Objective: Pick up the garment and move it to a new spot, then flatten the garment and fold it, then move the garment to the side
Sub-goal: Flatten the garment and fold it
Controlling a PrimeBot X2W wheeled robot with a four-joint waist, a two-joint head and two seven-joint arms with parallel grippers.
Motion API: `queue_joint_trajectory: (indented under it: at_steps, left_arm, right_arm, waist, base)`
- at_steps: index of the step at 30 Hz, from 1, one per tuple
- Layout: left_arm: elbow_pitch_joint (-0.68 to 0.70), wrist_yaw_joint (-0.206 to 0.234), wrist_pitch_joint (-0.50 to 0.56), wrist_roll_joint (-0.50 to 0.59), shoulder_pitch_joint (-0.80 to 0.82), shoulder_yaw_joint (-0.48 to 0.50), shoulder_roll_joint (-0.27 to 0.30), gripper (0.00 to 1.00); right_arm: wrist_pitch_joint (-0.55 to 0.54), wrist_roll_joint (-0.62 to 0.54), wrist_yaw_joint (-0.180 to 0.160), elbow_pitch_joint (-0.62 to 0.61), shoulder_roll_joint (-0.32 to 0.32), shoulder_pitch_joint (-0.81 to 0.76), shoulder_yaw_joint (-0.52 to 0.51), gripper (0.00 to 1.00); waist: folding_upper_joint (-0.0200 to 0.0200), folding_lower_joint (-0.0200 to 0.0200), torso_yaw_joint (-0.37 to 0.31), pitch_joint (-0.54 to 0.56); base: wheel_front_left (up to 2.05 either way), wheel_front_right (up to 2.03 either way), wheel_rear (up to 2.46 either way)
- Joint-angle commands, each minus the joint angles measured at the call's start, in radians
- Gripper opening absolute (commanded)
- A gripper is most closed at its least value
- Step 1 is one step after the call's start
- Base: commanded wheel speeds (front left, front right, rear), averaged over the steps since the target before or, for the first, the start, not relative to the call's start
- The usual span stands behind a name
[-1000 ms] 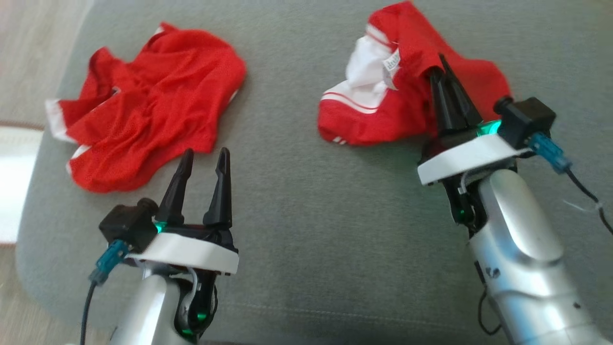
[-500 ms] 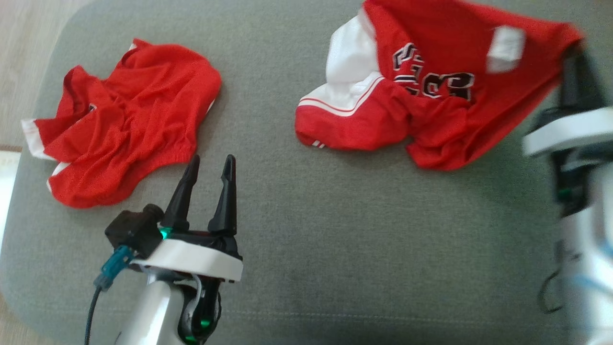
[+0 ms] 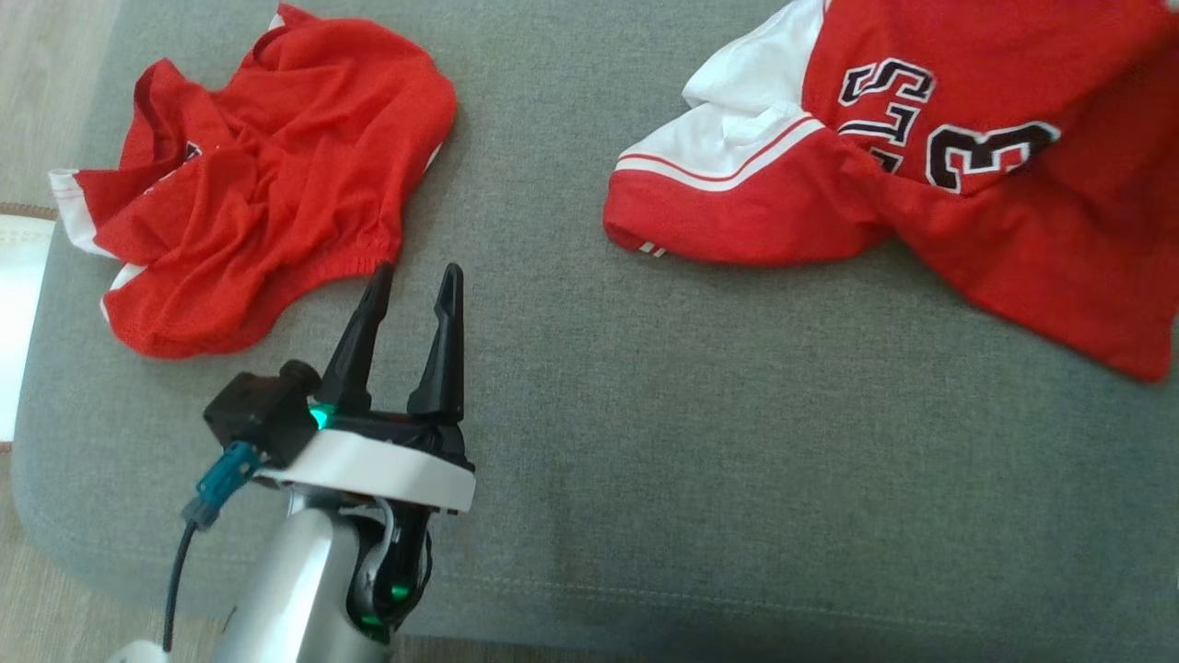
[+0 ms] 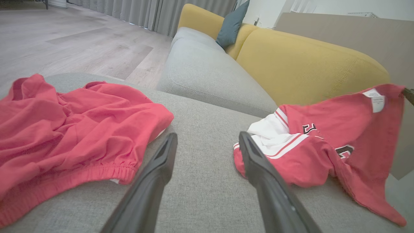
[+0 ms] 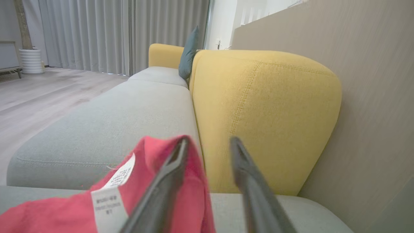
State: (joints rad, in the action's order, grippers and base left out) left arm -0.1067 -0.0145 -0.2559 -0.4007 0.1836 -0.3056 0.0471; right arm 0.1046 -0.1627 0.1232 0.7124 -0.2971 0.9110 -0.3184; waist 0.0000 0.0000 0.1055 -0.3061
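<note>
The garment, a red and white jersey (image 3: pixel 921 212) with black lettering, lies spread over the right of the grey cushion (image 3: pixel 645 414). In the left wrist view one jersey (image 4: pixel 323 152) corner with a white label stands lifted at the far right, beside a dark fingertip (image 4: pixel 409 95). In the right wrist view my right gripper (image 5: pixel 210 139) has its fingers apart, and the jersey's red labelled edge (image 5: pixel 64 210) drapes against the left finger. My left gripper (image 3: pixel 416 276) hovers open over bare cushion, just below the red shorts. Nothing lies between the left gripper's (image 4: pixel 207 136) fingers.
Crumpled red shorts (image 3: pixel 267 175) lie at the cushion's left end, also in the left wrist view (image 4: pixel 64 129). A yellow sofa back (image 5: pixel 265 113) rises behind the cushion, with a teal pillow (image 4: pixel 231 24) further along. Wooden floor (image 3: pixel 37 74) lies beyond the left edge.
My right gripper pulled the jersey's edge rightwards and left the head view, spreading the jersey so its lettering shows. Its jaws have parted. The head camera shifted; my left gripper stayed open.
</note>
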Motion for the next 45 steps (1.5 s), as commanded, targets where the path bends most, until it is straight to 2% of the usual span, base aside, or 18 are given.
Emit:
queue_joint_trajectory:
  at_steps: [1, 6, 12, 16, 23, 29, 34, 39, 45]
  left_arm:
    - [0.027, 0.0, -0.006, -0.01, 0.035, 0.033, 0.003, 1.0]
    - [0.023, 0.003, -0.006, -0.008, 0.038, 0.046, 0.003, 1.0]
    - [0.024, 0.004, -0.006, -0.005, 0.027, 0.063, 0.003, 1.0]
    - [0.027, 0.005, -0.006, -0.004, 0.013, 0.073, 0.003, 1.0]
    - [0.034, 0.012, -0.006, -0.007, -0.017, 0.076, 0.003, 1.0]
    - [0.04, 0.013, -0.006, -0.006, -0.041, 0.078, 0.003, 1.0]
    - [0.044, 0.011, -0.006, -0.002, -0.052, 0.077, 0.003, 1.0]
    - [0.044, 0.009, -0.006, 0.001, -0.056, 0.068, 0.003, 1.0]
    - [0.044, 0.01, -0.006, -0.007, -0.038, 0.049, 0.003, 1.0]
  right_arm:
    - [0.027, -0.016, 0.008, -0.011, 0.007, 0.039, 0.006, 1.0]
    - [0.104, -0.029, 0.008, 0.057, 0.05, 0.072, 0.011, 1.0]
    - [0.144, 0.003, 0.008, 0.038, 0.111, 0.022, 0.055, 1.0]
    - [0.154, 0.072, 0.008, -0.038, 0.167, -0.067, 0.115, 1.0]
    - [0.156, 0.229, 0.008, -0.261, 0.233, -0.315, 0.216, 1.0]
    - [0.154, 0.351, 0.008, -0.439, 0.246, -0.574, 0.308, 1.0]
    - [0.155, 0.424, 0.008, -0.527, 0.247, -0.732, 0.379, 1.0]
    - [0.156, 0.449, 0.008, -0.558, 0.247, -0.783, 0.402, 1.0]
    - [0.124, 0.423, 0.008, -0.565, 0.247, -0.741, 0.407, 1.0]
  waist:
    - [0.0, 0.0, -0.001, 0.0]
    - [0.0, 0.0, -0.017, 0.013]
    - [0.0, 0.0, -0.047, 0.048]
    - [0.0, 0.0, -0.075, 0.085]
    - [0.0, 0.0, -0.106, 0.149]
    - [0.0, 0.0, -0.11, 0.186]
    - [0.0, 0.0, -0.11, 0.191]
    - [0.0, 0.0, -0.107, 0.187]
    - [0.0, 0.0, -0.058, 0.164]
  base:
    - [0.0, 0.0, 0.0]
    - [0.0, 0.0, 0.0]
    - [0.0, 0.0, 0.0]
    - [0.0, 0.0, 0.0]
    - [0.0, 0.0, 0.0]
    - [0.0, 0.0, 0.0]
    - [0.0, 0.0, 0.0]
    - [0.0, 0.0, 0.0]
    - [0.0, 0.0, 0.0]
